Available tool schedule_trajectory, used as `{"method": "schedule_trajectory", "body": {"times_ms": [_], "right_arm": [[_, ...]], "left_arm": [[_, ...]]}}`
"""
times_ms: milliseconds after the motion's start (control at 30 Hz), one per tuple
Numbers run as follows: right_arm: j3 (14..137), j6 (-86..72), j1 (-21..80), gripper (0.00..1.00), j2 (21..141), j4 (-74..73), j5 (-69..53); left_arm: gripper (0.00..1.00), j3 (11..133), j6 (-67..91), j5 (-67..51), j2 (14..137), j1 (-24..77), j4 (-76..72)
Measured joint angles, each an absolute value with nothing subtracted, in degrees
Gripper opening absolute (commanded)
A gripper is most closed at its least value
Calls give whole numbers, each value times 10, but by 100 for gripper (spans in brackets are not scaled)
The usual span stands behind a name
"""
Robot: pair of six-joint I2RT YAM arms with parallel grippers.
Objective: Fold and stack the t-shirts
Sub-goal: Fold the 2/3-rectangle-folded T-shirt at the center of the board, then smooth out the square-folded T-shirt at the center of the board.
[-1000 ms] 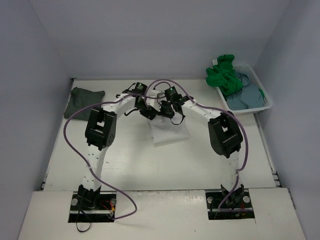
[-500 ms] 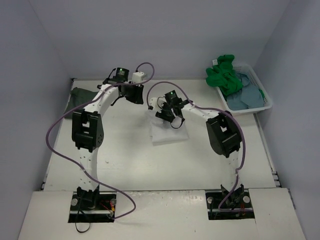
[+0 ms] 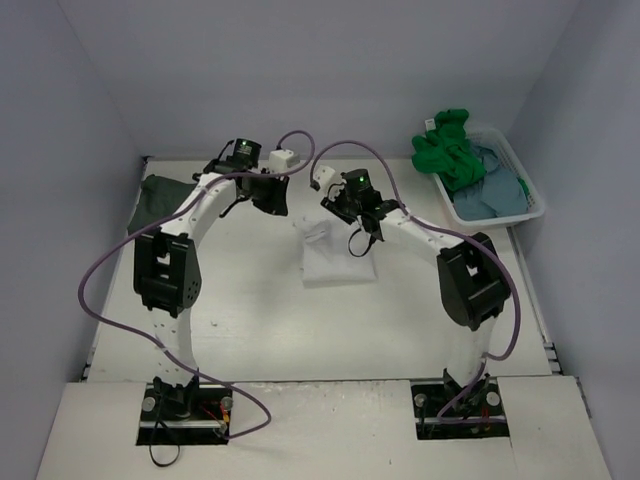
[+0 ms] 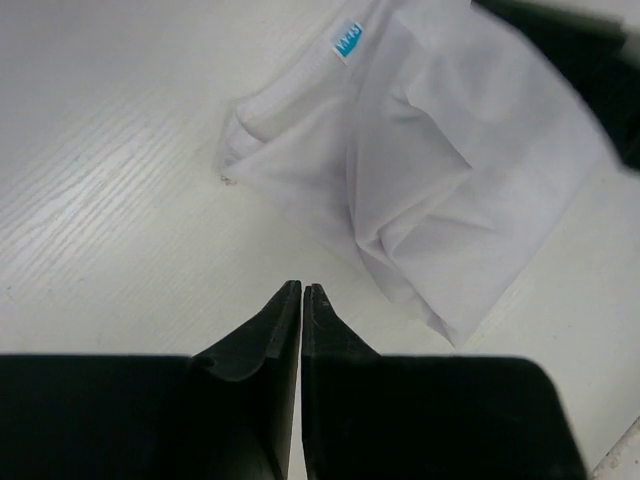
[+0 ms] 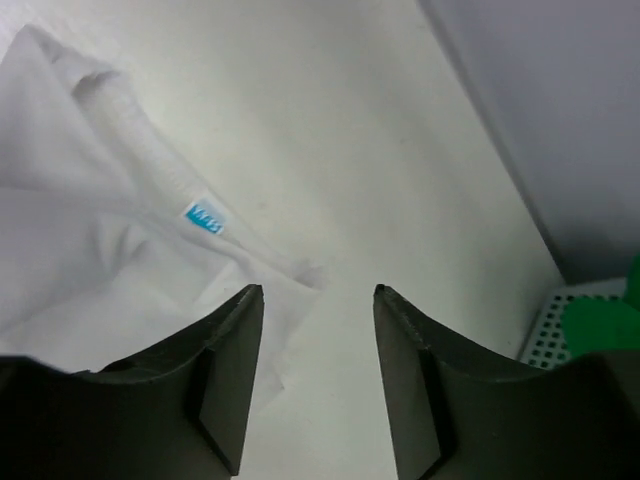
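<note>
In the middle of the top view, the white t-shirt (image 3: 335,257) lies on the table (image 3: 250,300). It is folded small, but its top edge looks bumpy and loose. The left claw (image 4: 301,290) is closed tight with nothing in it, and it hangs just left of the shirt. The right claw (image 5: 318,290) is open and empty over the shirt's collar end. The dark grey t-shirt (image 3: 165,200) lies folded in the upper left. The green t-shirt (image 3: 448,150) and the blue-grey t-shirt (image 3: 490,190) wait in the basket (image 3: 500,219) in the upper right. I think the white shirt's folding is nearly done. Next, both claws would need to open, pinch its edges and carry it over to the grey one without letting it fall apart.
</note>
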State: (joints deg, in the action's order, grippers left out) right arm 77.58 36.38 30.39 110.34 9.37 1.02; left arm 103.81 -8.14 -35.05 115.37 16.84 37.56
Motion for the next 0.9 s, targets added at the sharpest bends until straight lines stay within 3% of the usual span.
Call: {"method": "schedule_trajectory", "body": {"times_ms": [100, 133, 367, 667, 900], "right_arm": [[771, 352, 296, 5, 1073, 110, 28], [769, 348, 292, 0, 1065, 114, 32], [742, 322, 258, 0, 1054, 88, -17], [719, 266, 163, 0, 1104, 22, -226], [735, 237, 112, 0, 1144, -13, -365]], "left_arm": [[0, 1016, -86, -352, 1137, 183, 377], [0, 1011, -86, -353, 1133, 190, 376], [0, 943, -79, -371, 1105, 260, 344], [0, 830, -36, -357, 1073, 295, 204], [0, 815, -23, -301, 1055, 305, 123]]}}
